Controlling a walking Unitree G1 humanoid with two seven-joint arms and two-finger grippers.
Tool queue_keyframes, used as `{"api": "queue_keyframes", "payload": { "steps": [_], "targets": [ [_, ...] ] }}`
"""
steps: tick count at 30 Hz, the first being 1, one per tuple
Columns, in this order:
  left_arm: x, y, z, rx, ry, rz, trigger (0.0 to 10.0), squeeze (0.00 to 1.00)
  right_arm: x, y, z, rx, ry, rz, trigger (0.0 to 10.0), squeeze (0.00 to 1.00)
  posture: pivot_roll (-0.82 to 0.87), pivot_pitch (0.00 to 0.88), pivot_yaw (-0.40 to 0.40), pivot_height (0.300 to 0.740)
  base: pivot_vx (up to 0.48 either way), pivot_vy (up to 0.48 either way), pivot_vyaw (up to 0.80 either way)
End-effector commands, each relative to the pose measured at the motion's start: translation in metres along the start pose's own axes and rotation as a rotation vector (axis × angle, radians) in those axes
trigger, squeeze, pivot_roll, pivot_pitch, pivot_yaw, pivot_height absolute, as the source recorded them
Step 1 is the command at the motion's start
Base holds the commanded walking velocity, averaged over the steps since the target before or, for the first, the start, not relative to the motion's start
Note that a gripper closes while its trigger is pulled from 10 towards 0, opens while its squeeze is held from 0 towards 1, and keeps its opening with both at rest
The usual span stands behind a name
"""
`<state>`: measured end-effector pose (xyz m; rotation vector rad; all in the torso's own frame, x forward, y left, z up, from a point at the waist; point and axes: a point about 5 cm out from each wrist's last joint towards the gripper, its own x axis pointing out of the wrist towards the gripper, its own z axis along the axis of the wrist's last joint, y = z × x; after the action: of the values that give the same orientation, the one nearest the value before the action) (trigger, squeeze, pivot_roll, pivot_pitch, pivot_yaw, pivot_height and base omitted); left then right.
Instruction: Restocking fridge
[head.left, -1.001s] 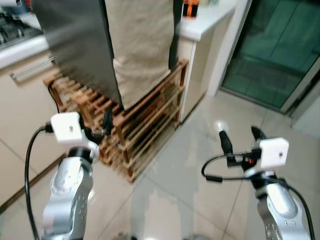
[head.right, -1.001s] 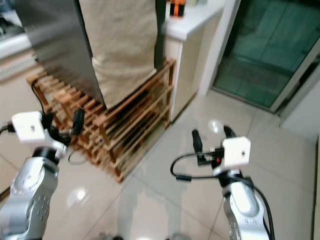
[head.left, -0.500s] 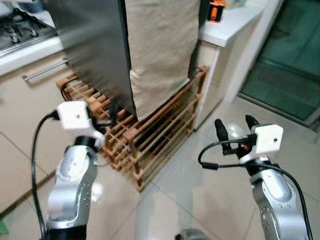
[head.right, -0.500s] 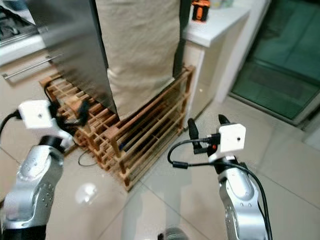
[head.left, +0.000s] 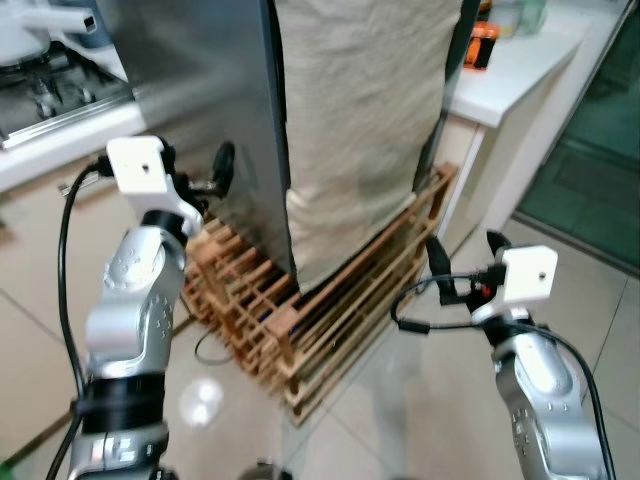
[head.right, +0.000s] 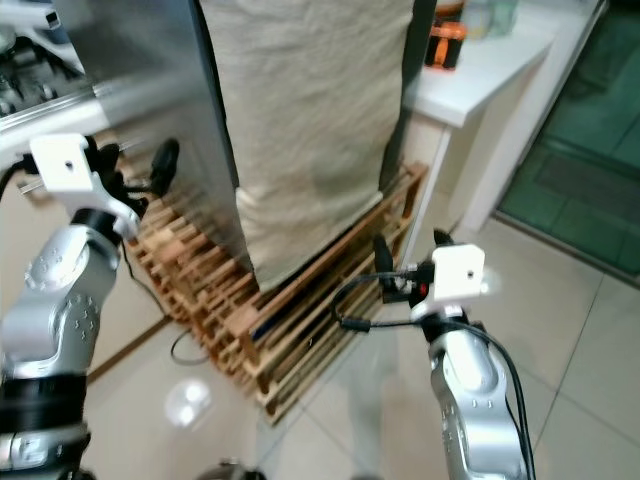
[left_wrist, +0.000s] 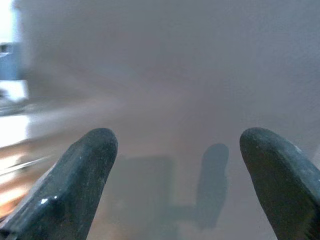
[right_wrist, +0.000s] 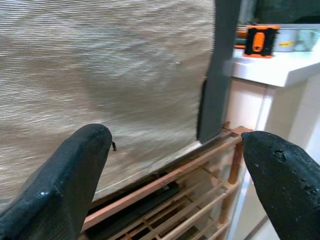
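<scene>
Underfoot, glossy tiled floor (head.left: 420, 420)

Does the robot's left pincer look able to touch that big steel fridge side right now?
Probably yes. The left pincer hangs open right by the steel fridge side, with nothing between them; its wrist view shows bare steel close ahead.

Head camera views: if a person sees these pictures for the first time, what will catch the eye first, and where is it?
A tall grey fridge draped in front with a beige cloth rises in the middle, standing on a wooden rack. The left gripper is raised, open, close to the fridge's steel side, while the right gripper, also open, faces the cloth and rack. An orange item sits on the white counter at the upper right.
</scene>
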<state>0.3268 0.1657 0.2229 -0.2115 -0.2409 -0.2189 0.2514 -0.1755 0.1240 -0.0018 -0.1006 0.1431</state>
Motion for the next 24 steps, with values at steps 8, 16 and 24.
{"api": "queue_keyframes", "payload": {
  "steps": [8, 16, 24],
  "targets": [
    [0.006, -0.032, -0.007, -0.021, 0.055, -0.277, 10.0, 0.00, 0.002, -0.002, 0.002, -0.015, -0.005, -0.007, 10.0, 0.00, -0.18, 0.036, 0.030, 0.740, 0.000, 0.000, 0.00],
    [0.005, -0.054, -0.018, -0.066, 0.095, -0.445, 10.0, 0.00, -0.001, -0.003, 0.000, -0.020, 0.007, -0.014, 10.0, 0.00, -0.19, 0.046, 0.027, 0.740, 0.000, 0.000, 0.00],
    [0.023, -0.022, -0.051, 0.019, 0.143, -0.104, 10.0, 0.00, 0.002, -0.005, 0.003, -0.027, -0.004, -0.017, 10.0, 0.00, -0.22, 0.028, 0.042, 0.740, 0.000, 0.000, 0.00]
  ]
}}
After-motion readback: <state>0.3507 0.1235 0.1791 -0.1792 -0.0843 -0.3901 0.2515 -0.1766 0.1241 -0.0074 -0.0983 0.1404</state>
